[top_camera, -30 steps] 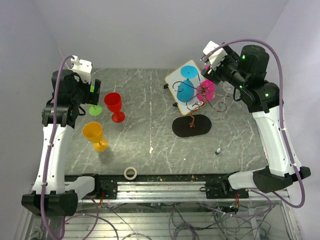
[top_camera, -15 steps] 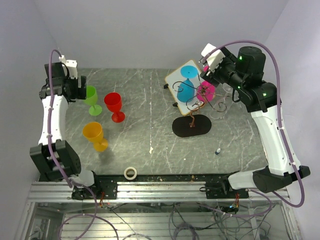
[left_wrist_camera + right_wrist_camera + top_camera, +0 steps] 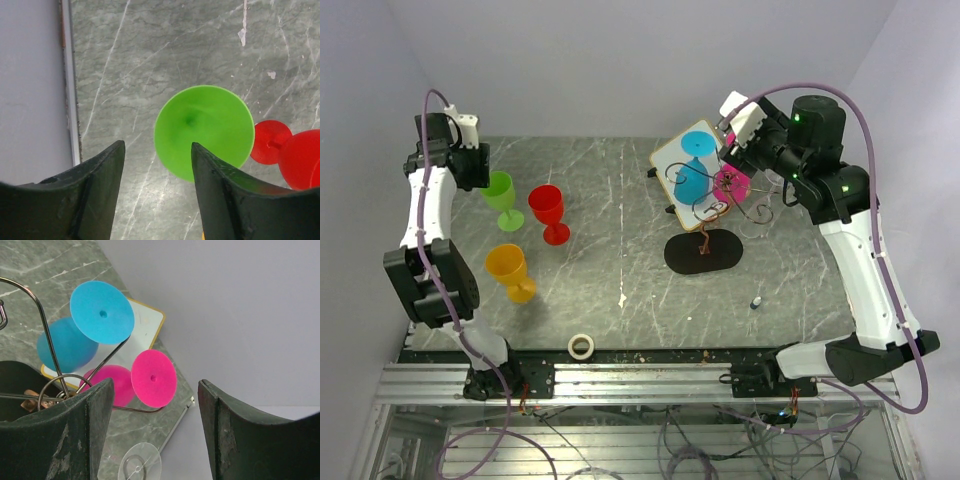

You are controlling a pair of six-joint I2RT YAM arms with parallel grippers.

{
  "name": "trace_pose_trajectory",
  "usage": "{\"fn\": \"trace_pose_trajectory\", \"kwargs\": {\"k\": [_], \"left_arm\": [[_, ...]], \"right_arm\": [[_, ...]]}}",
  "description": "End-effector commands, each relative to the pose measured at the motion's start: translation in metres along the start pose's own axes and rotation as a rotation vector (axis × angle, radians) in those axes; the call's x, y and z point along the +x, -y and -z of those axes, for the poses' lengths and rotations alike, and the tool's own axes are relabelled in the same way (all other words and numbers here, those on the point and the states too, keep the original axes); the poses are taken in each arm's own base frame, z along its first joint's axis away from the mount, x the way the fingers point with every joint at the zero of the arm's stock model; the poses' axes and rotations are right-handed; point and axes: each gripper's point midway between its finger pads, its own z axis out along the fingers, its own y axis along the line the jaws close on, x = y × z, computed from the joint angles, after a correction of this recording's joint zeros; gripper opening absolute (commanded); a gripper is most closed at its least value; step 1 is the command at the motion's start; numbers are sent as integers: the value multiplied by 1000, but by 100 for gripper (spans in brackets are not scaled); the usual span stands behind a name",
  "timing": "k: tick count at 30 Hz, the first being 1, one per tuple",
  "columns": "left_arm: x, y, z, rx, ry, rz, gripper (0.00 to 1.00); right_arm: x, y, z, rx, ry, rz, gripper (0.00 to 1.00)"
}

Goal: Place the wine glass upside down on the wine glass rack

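Note:
Three wine glasses stand upright at the left: green [image 3: 503,195], red [image 3: 548,208] and orange [image 3: 508,268]. My left gripper [image 3: 485,172] hangs open over the green glass [image 3: 204,131]. The near left part of its rim lies between the fingers, the right finger [image 3: 225,190] over the bowl. I cannot tell if they touch. The wine glass rack [image 3: 703,251] carries a blue glass [image 3: 692,170] and a pink glass [image 3: 731,183], both upside down. My right gripper [image 3: 733,152] is open and empty just behind the pink glass [image 3: 153,378] and blue glass [image 3: 102,312].
A white board with a wooden rim [image 3: 665,160] lies under the blue glass. A clear glass [image 3: 140,462] hangs upside down on the rack, beside the pink glass. A tape roll [image 3: 581,346] and a small object [image 3: 757,301] lie near the front. Walls close in left and right.
The left arm has folded back toward the far left wall, keeping its gripper by the green glass, and its jaws have narrowed. The right arm has barely shifted.

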Motion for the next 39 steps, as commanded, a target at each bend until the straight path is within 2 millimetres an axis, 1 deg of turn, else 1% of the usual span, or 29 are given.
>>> {"fn": "trace_pose_trajectory", "kwargs": {"k": [1, 5, 8, 12, 16, 18, 20, 24, 25, 28, 29, 30, 35, 37, 39], "left_arm": [[-6, 3, -8, 51, 0, 13, 62], [-3, 7, -19, 81, -28, 16, 50], [1, 8, -26, 96, -52, 20, 43], [4, 9, -32, 108, -67, 18, 34], [3, 8, -32, 109, -74, 4, 22], [0, 7, -28, 106, -71, -7, 14], [-5, 4, -21, 94, -60, -26, 8], [-24, -10, 3, 12, -8, -77, 7], [-32, -14, 14, -15, 19, -92, 7], [-46, -21, 38, -65, 72, -126, 7], [-53, -21, 50, -79, 102, -134, 7], [-56, -22, 56, -86, 118, -139, 7], [-87, -19, 110, -140, 266, -161, 7], [-100, -16, 132, -153, 332, -162, 7], [-115, -9, 156, -147, 404, -156, 7]], "right_arm": [[1, 2, 2, 12, 1, -4, 67], [3, 1, 1, 10, -4, -2, 67], [5, 0, -2, 7, -10, -2, 67], [6, -1, -4, 0, -14, -3, 67], [6, -2, -5, -2, -15, -4, 67], [7, -1, -5, 1, -15, -4, 67], [7, -1, -4, 1, -15, -4, 67], [7, 0, -2, 4, -11, -9, 67], [7, 0, -1, 5, -10, -11, 67], [7, 2, 1, 7, -1, -20, 67], [6, 3, 2, 10, 2, -24, 67], [6, 3, 3, 11, 6, -31, 67], [5, 15, 7, 57, 28, -82, 67], [5, 21, 8, 82, 35, -106, 67], [5, 30, 9, 118, 44, -138, 68]]}}
